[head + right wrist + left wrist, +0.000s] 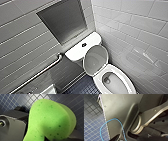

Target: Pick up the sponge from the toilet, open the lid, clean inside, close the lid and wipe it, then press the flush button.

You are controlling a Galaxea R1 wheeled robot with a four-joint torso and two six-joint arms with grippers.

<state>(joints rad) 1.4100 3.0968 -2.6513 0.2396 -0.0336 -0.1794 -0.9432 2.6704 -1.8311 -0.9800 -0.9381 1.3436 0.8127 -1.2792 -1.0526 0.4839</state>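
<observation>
Closest to the lens, the sponge is bright green and speckled with small pores, a rounded shape bent over on itself, hanging above the dark floor of small square tiles. The right end effector is clamped on the sponge's lower part, with dark pieces of it showing at either side of the green foam. In the left wrist view, the robot's dark plate hangs over the same dark blue tiled floor, and a thin blue cable loops across the plate. Whether the left end effector is open or closed cannot be told. From the head camera, the toilet sits in a corner of white tiled walls. Its lid is raised, leaning back against the tank with its greyish inner face turned outward. Below the lid, the bowl is open, with water showing at the bottom. The flat white tank top lies behind the lid, and the flush button, small and dark, sits in its middle. A metal grab bar runs along the left wall, below a grey recessed niche.
</observation>
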